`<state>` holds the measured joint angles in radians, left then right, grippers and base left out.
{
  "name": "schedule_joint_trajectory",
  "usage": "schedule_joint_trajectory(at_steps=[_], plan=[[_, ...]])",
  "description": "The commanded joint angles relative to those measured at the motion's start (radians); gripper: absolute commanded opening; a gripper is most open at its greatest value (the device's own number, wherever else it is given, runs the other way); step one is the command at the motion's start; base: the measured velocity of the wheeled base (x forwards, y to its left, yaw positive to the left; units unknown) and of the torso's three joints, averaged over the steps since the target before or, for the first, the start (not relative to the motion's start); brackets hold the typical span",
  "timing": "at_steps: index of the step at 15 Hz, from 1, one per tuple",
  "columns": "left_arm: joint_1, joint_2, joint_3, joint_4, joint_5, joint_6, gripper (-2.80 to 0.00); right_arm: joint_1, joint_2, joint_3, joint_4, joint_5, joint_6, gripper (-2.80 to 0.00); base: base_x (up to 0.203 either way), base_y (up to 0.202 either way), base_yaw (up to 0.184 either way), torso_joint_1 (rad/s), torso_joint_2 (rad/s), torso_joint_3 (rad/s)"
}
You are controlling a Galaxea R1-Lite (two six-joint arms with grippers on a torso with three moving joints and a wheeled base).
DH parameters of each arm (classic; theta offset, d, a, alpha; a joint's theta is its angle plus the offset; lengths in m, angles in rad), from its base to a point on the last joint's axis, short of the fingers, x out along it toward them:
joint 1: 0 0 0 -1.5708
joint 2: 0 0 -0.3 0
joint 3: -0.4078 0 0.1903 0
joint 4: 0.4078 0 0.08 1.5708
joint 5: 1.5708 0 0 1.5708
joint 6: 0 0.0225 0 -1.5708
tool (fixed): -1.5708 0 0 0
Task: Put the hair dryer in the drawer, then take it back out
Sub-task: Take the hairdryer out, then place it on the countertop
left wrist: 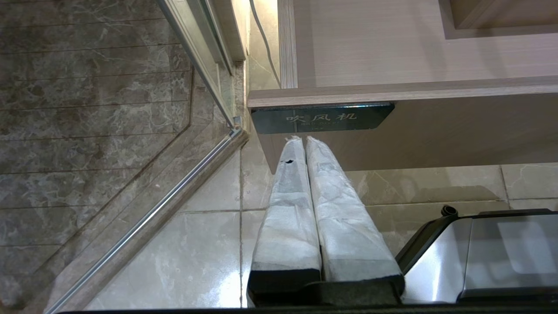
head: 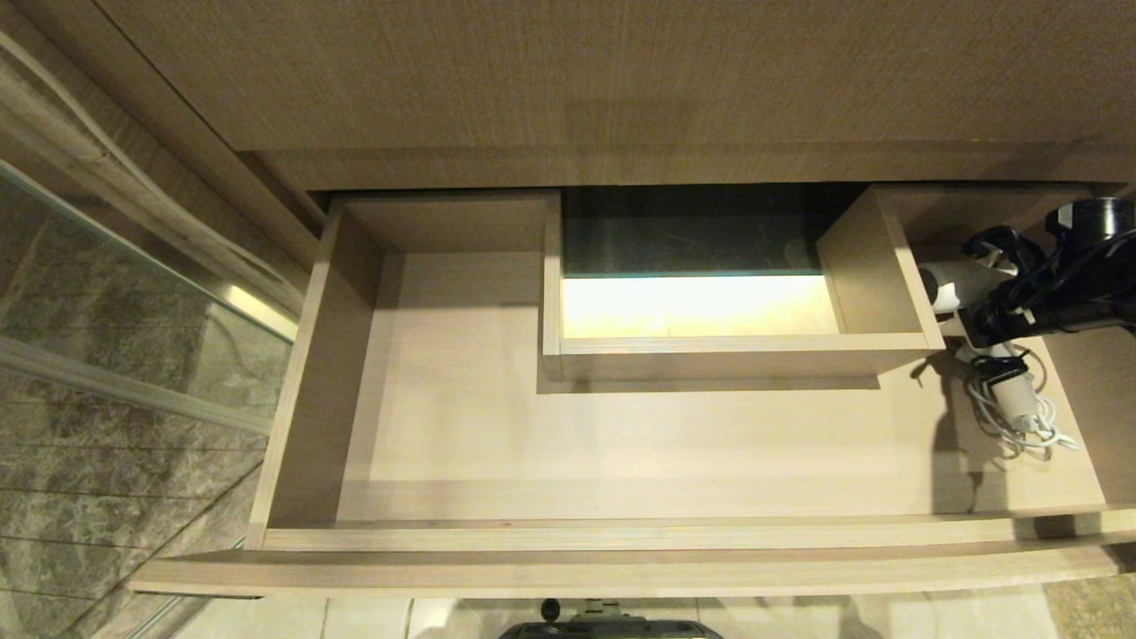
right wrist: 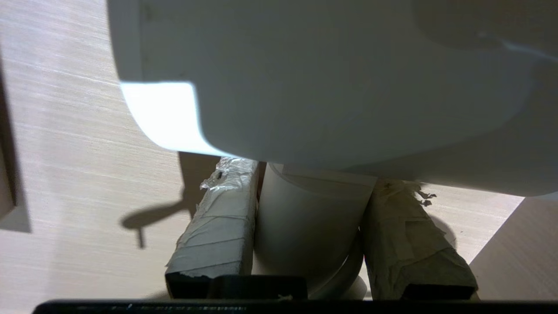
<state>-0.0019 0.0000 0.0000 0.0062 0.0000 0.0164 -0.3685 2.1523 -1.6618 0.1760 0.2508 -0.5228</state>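
Hair dryer (head: 963, 286) inside open drawer (head: 621, 537), right end, handle pinched by right gripper (right wrist: 311, 244).

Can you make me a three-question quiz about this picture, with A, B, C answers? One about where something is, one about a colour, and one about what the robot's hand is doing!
1. Where in the drawer is the hair dryer?
A. far right end
B. far left end
C. middle front

2. What colour is the hair dryer's cord?
A. red
B. white
C. green

3. What is the right gripper doing?
A. hanging open above the floor
B. pushing the drawer's front
C. squeezing the hair dryer's handle

Answers:
1. A, the head view shows it at the drawer's right end, beside the raised inner box.
2. B, the bundled cord looks white.
3. C, the right wrist view shows a finger on each side of the white handle.
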Motion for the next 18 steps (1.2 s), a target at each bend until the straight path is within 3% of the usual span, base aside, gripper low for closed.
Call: schedule_joint_trajectory(at_steps=[1,6,11,18], plan=[[-0.001,0.000,0.002,0.000,0.000,0.000,-2.80,-0.001,-0.080,0.030,0.004,0.001,-0.003,-2.80,0.000,0.000,0.000,0.000,0.00,0.000],[0.000,0.000,0.002,0.000,0.000,0.000,-2.80,-0.007,-0.280,0.133,0.100,0.000,-0.004,-2.80,0.000,0.000,0.000,0.000,0.00,0.000],[0.000,0.000,0.002,0.000,0.000,0.000,-2.80,-0.034,-0.553,0.241,0.330,-0.010,-0.117,-2.80,0.000,0.000,0.000,0.000,0.00,0.000],[0.000,0.000,0.002,0.000,0.000,0.000,-2.80,-0.043,-1.090,0.288,0.472,-0.004,-0.132,-2.80,0.000,0.000,0.000,0.000,0.00,0.000]])
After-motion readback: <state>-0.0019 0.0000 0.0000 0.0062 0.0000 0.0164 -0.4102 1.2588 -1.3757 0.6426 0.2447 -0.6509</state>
